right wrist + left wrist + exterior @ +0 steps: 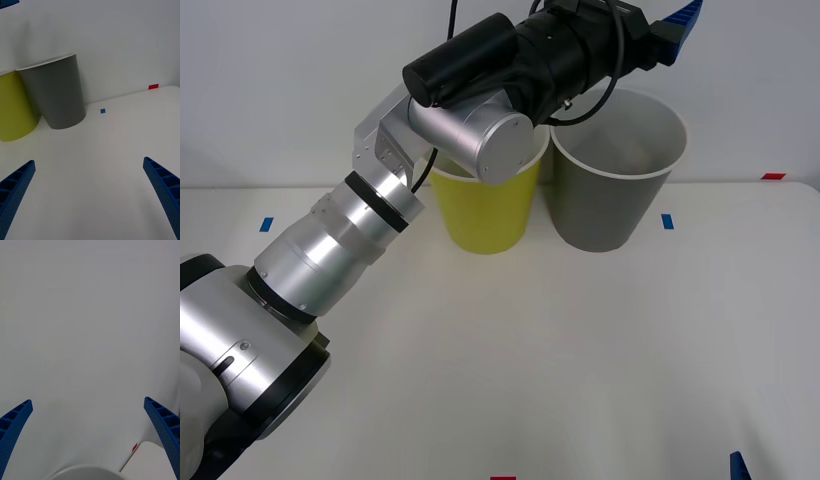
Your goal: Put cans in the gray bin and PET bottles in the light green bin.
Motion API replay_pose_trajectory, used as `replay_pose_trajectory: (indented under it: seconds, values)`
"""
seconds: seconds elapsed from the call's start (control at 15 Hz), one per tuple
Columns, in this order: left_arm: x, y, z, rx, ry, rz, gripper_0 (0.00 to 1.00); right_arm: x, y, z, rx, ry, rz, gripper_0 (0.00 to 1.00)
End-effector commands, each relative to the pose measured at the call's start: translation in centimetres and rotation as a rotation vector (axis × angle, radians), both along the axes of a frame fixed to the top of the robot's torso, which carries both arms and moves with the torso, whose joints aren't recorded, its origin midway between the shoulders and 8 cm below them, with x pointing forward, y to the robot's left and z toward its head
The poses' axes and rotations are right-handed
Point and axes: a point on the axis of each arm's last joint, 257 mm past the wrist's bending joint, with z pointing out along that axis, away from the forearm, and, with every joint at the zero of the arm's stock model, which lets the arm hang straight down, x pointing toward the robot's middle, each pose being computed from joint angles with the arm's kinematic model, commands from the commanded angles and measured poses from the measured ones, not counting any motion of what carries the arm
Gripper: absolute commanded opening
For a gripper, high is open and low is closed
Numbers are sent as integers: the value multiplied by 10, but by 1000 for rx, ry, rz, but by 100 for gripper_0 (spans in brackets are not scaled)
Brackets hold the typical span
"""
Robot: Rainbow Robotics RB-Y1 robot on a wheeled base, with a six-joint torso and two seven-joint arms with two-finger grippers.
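The gray bin (615,175) stands at the back of the table, touching the light green bin (485,210) on its left. My left arm reaches up and over both bins. Its left gripper (677,25) hangs above the gray bin's far rim and points at the white wall. In the left wrist view the left gripper (88,435) is open and holds nothing, with the gray bin's white rim (86,470) just below it. The right gripper (90,195) is open and empty, low over the table to the right of the gray bin (56,93) and the light green bin (15,108). Cans and PET bottles are out of view.
Small blue tape marks (667,221) and a red mark (773,176) lie on the white table (580,350). A white wall rises right behind the bins. A blue fingertip (740,465) of the right gripper pokes in at the table's near right corner.
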Motion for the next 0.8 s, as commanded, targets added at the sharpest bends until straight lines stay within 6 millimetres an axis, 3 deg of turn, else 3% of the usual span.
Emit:
replay_pose_trajectory:
  seconds: [0.07, 0.33, 0.8]
  values:
    - [-1, 0, 1, -3, 0, -2, 100, 0, 0, 0, 0, 0, 0, 100]
    - [-10, 28, 12, -34, -45, 8, 100, 0, 0, 0, 0, 0, 0, 100]
    - [-39, 113, 2, -58, -103, 73, 100, 0, 0, 0, 0, 0, 0, 100]
